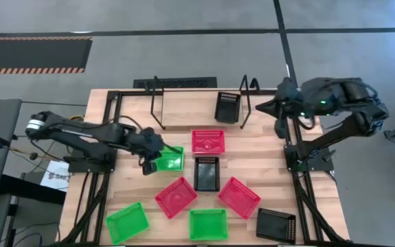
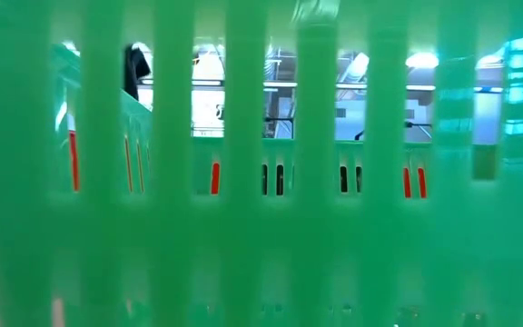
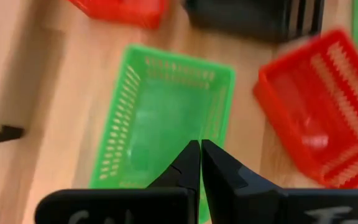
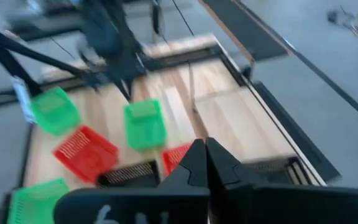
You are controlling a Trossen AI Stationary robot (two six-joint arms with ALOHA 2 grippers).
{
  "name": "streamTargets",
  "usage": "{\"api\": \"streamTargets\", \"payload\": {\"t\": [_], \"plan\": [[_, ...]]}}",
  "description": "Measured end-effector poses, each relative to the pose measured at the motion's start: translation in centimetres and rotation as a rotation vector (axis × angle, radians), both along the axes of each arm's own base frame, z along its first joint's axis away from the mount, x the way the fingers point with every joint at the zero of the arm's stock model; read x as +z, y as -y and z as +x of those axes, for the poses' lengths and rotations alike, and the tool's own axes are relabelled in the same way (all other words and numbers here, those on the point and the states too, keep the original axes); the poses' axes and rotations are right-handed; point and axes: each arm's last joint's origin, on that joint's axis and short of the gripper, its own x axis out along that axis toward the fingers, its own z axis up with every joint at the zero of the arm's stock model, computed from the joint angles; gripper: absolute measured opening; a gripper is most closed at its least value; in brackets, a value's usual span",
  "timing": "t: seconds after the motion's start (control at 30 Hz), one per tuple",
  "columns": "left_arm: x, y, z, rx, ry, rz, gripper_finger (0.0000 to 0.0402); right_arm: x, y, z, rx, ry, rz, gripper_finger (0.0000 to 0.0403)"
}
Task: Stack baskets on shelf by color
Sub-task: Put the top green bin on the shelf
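Note:
My left gripper (image 1: pixel 153 162) (image 3: pixel 200 149) is shut in the air above a green basket (image 1: pixel 170 159) (image 3: pixel 166 118) that lies at the table's middle left. My right gripper (image 1: pixel 262 107) (image 4: pixel 204 149) is shut on nothing and hangs in the air by the right upright of the shelf (image 1: pixel 190 110). One black basket (image 1: pixel 227 106) rests on the right part of the shelf board. On the table lie three red baskets (image 1: pixel 208 140) (image 1: pixel 176 197) (image 1: pixel 238 197), a black one (image 1: pixel 206 173), two more green ones (image 1: pixel 127 222) (image 1: pixel 208 224) and another black one (image 1: pixel 276 224). My left gripper is shut in the air above the green basket, coming from above at a slant. A thin strip of green shows between the fingers (image 3: pixel 188 165), which touch nothing. The basket lies flat on the table.
A green basket's mesh wall (image 2: pixel 261 163) stands right before the low camera and fills that view. The shelf's left and middle parts (image 1: pixel 184 110) are bare wood. Black frame rails (image 1: pixel 105 137) run along the table's sides. Baskets crowd the near half of the table.

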Motion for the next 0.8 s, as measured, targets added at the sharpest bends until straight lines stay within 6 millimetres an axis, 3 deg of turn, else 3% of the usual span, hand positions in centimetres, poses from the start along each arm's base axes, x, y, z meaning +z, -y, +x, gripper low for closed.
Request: {"api": "streamTargets", "payload": {"t": [0.23,0.57,0.7,0.8], "plan": [[-1.4,0.4,2.1,-0.092,-0.119,-0.049,0.0013,1.4,-0.7,-1.5,0.081,0.136,-0.011,0.0001],[-2.0,0.8,5.0,-0.207,-0.179,0.012,0.0135,1.8,-1.0,-3.1,0.145,0.159,-0.044,0.0001],[-3.3,0.9,5.7,-0.233,-0.223,0.015,0.0156,1.9,-1.1,-3.4,0.167,0.163,-0.044,0.0001],[-4.2,1.2,6.1,-0.213,-0.256,-0.102,0.0157,1.9,-1.2,-3.8,0.19,0.163,-0.055,0.0002]]}}
